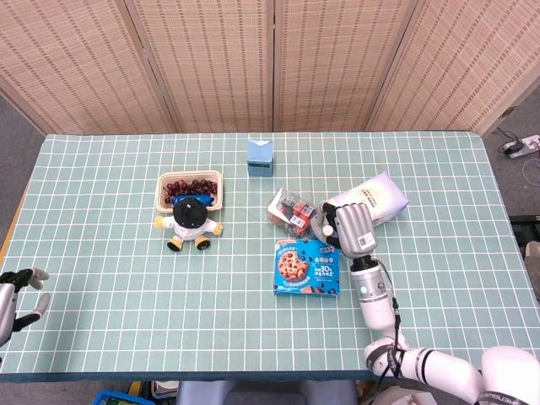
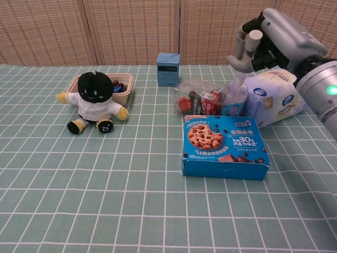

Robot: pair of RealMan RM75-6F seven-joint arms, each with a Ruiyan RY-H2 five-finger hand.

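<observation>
Fingers of the right hand (image 2: 263,45) curl loosely downward in the air with a long clear white-topped tube between them, hanging above a small clear bottle (image 2: 233,100) that stands upright on the green checked table (image 2: 105,200); in the chest view the tube's lower end reaches down into the bottle. In the head view the same hand (image 1: 353,228) covers most of the bottle, of which only a sliver (image 1: 326,229) shows. The bottle stands between a clear bag of small red and dark packets (image 2: 197,97) on one side and a white and blue soft pack (image 2: 276,97) on the other, touching or just beside both. Directly in front of the bottle lies a blue cookie box (image 2: 224,145), flat on the table. Well apart, toward the other side of the table, a black-headed plush doll (image 2: 95,103) sits before a beige tray of dark red fruit (image 2: 124,84), and a small light-blue box (image 2: 168,68) stands upright near the far edge. The left hand (image 1: 18,291) rests at the near corner of the table, seen only in the head view, its fingers spread and empty.
</observation>
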